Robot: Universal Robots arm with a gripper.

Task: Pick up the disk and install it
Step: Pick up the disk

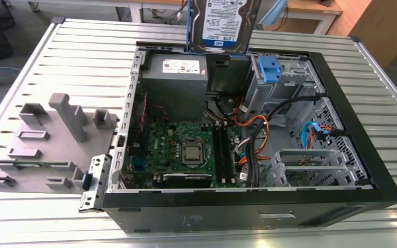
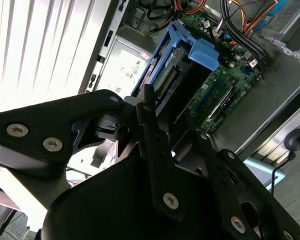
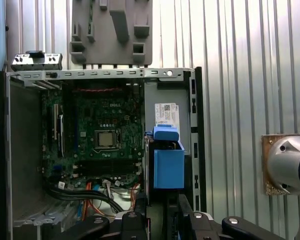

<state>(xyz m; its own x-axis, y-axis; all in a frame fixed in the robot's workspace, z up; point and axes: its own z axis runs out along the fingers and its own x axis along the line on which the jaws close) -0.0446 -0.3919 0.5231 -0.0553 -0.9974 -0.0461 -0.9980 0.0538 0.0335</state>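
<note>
The gripper is clenched on the disk, which stands upright. The disk hangs above the open case, near its power supply.

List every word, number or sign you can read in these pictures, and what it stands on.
On the disk: label with black print and a blue band, reading "WD" and "1.0TB"; the fine print is too small to read.
On the grey box: white sticker, print too small to read.
On the green motherboard: "DELL".
</note>
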